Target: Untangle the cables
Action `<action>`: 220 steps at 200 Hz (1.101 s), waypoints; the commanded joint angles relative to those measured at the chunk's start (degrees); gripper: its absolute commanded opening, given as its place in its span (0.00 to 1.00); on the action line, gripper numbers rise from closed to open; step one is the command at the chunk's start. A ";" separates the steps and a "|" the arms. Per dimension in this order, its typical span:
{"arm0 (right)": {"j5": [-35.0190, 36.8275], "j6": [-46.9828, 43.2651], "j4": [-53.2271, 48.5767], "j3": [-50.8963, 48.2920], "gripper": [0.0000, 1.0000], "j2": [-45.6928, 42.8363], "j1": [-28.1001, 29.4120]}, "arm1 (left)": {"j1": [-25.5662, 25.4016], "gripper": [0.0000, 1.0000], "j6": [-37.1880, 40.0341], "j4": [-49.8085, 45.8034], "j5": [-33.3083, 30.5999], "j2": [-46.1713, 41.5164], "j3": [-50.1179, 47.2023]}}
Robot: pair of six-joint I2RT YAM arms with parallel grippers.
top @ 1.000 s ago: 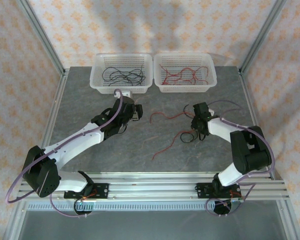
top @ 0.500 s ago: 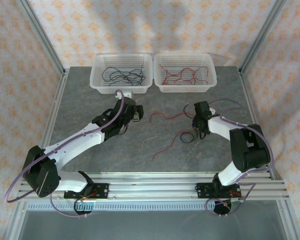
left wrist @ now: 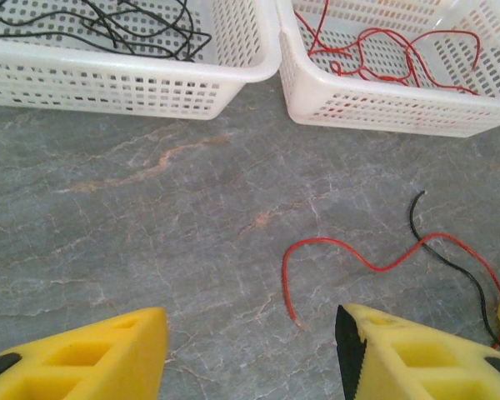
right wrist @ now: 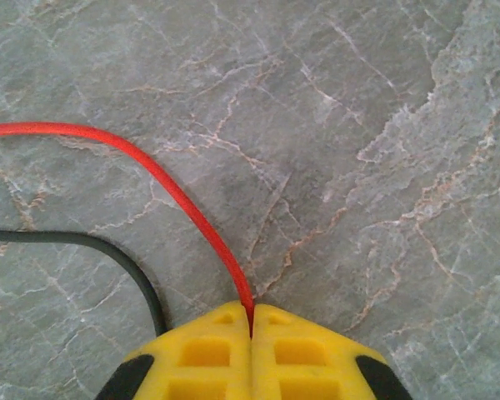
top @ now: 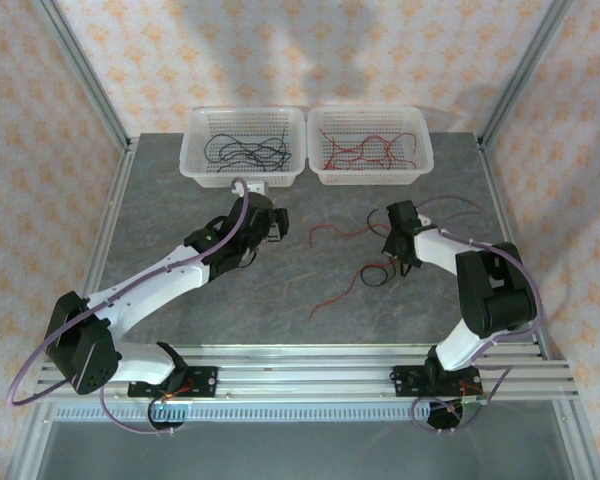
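Right hand [right wrist: 252, 321] is pinched fully closed on a red cable [right wrist: 175, 200], which runs straight out of the seam between its yellow fingers. A black cable [right wrist: 108, 246] curves in at 9 o'clock of that grip; whether it is also caught I cannot tell, since its end slips under the finger edge. Gripping one strand alone looks like the way to draw the red clear of the black loop it crosses. From above, this knot lies on the desk [top: 180, 200] at about 3 o'clock of its middle, with a second red strand [top: 335, 292] loose toward 5 o'clock. Left hand [left wrist: 250, 333] hangs roughly half open and holds nothing, at 9 o'clock of the middle, its fingers facing the free end of the red cable, probably ready to pin or take it. At 12 o'clock stand two baskets: the left basket [top: 210, 170] holds black cables and the right basket [top: 370, 178] red ones, so sorting by colour seems intended.
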 commanded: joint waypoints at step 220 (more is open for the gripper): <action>-18.12 -6.64 -13.88 38.17 0.00 -23.50 -0.26 | -10.62 0.56 4.11 0.98 -4.86 3.62 2.91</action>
